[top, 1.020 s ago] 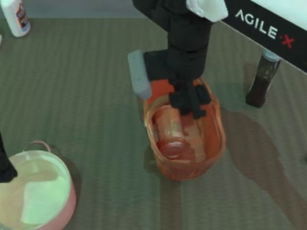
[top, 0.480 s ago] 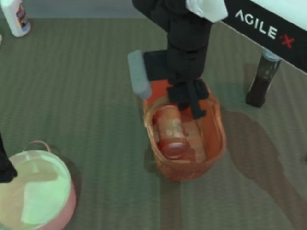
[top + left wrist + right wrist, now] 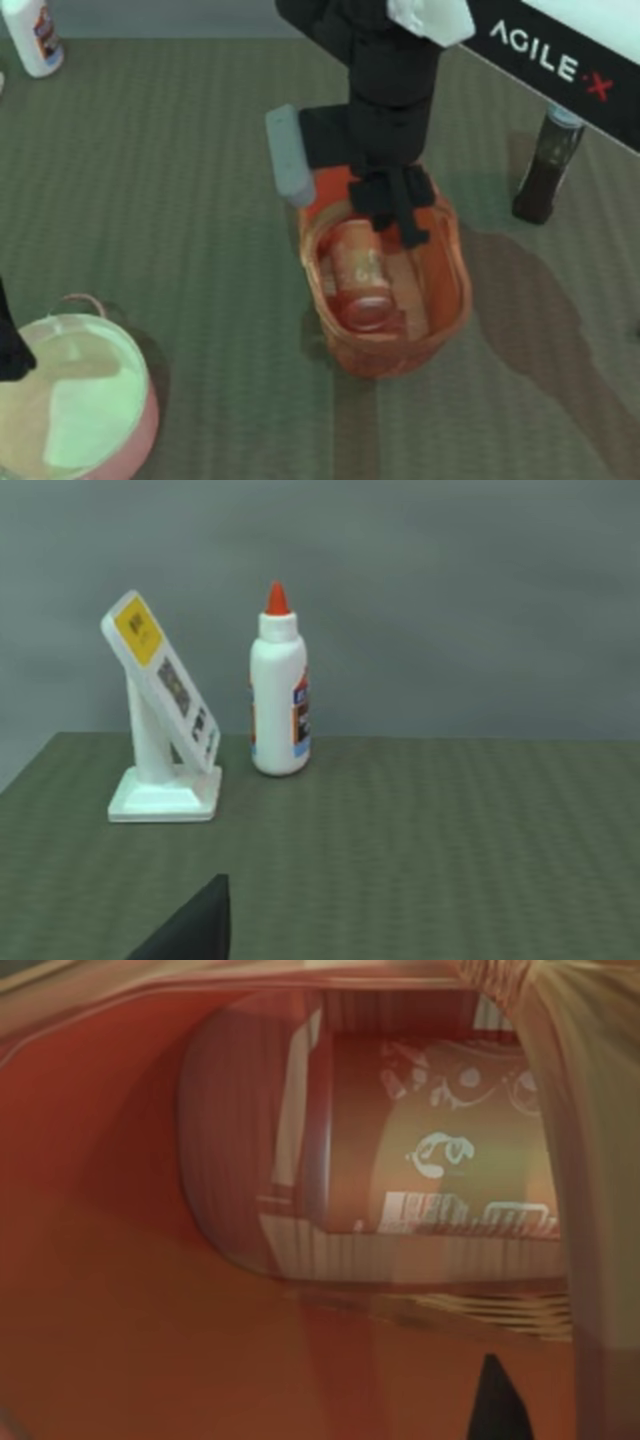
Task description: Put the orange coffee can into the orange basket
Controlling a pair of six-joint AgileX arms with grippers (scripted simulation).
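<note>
One item, the orange coffee can, now lies inside the orange basket, with my right gripper still down in the basket by the can.

Top view looks straight down on the worktop. Right wrist view sits close inside the basket, shared with top. Left wrist view faces the glue bottle.

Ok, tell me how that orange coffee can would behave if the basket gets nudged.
The orange coffee can lies on its side in the orange basket, so it would probably roll. The basket's walls should stop it. It is small and slim, so probably light.
</note>
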